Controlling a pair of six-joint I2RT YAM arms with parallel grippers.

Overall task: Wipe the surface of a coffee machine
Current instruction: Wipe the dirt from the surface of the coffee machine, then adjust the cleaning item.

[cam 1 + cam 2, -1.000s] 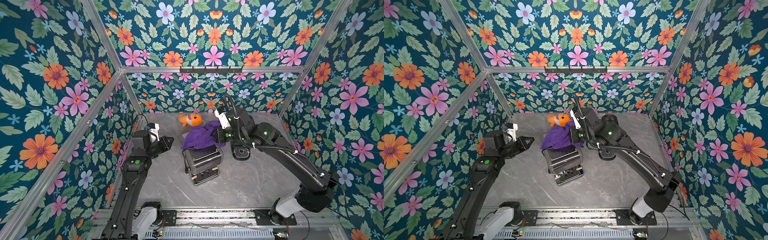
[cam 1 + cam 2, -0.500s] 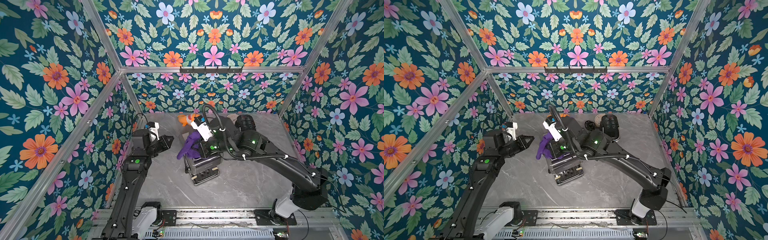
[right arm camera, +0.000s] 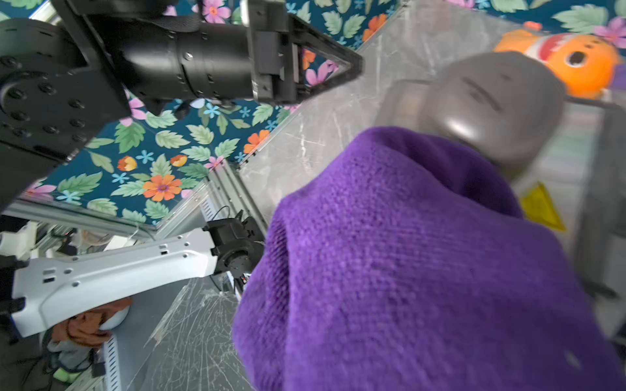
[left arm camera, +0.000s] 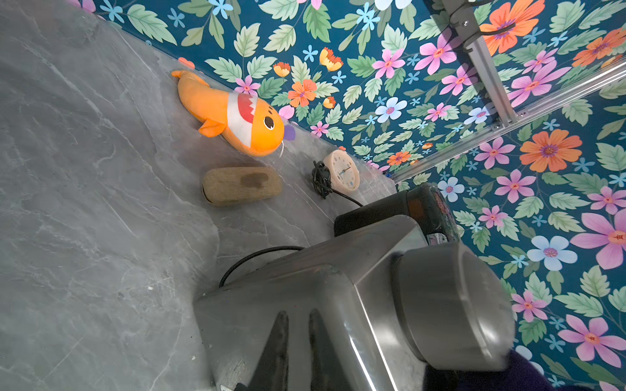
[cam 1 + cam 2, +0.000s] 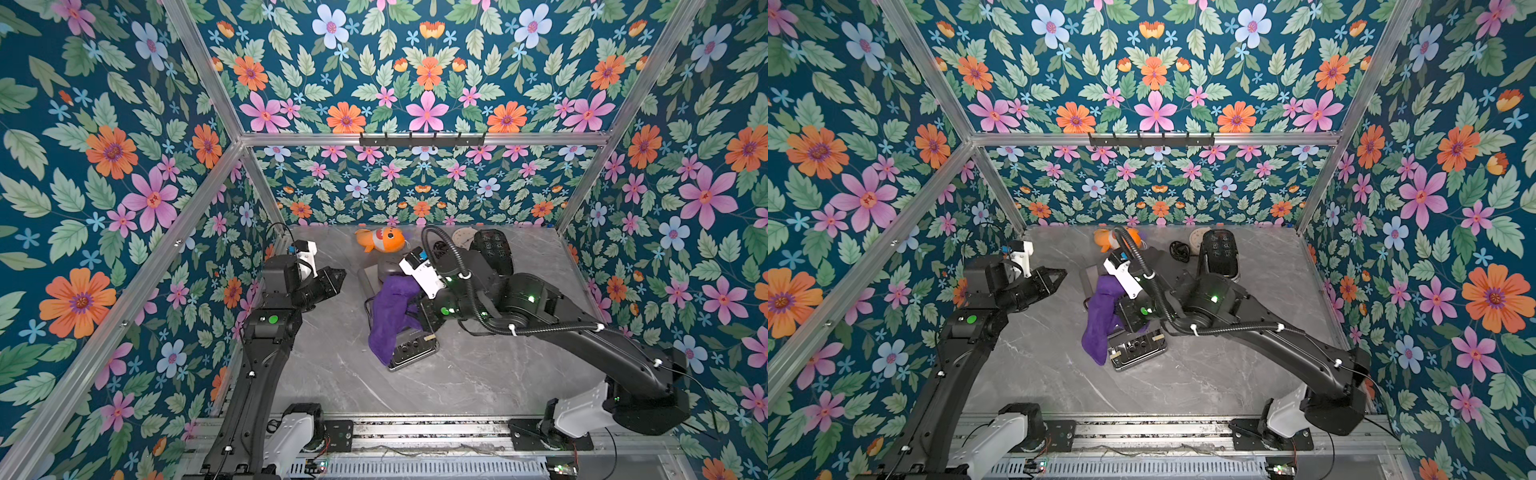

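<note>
The silver coffee machine (image 5: 415, 347) (image 5: 1136, 347) stands mid-table. A purple cloth (image 5: 390, 316) (image 5: 1100, 320) drapes from its top down its left side, reaching beside the drip tray. My right gripper (image 5: 411, 297) is shut on the cloth, its fingers buried in the fabric. In the right wrist view the cloth (image 3: 406, 270) fills the frame below the machine's grey top knob (image 3: 491, 101). My left gripper (image 5: 338, 276) (image 5: 1061, 274) hovers left of the machine, shut and holding nothing. In the left wrist view its fingertips (image 4: 281, 338) point at the machine's side (image 4: 305, 287).
An orange fish plush (image 5: 380, 241) lies at the back wall. A small round clock (image 5: 461, 239) and a black appliance (image 5: 492, 249) sit to its right. A brown sponge (image 4: 242, 186) lies behind the machine, and a black cable (image 4: 257, 254) runs from it. Floral walls enclose three sides.
My right arm swept the cloth from the machine's top rear leftward, then down its left side; the cloth now hangs lower toward the front. The left arm stayed put.
</note>
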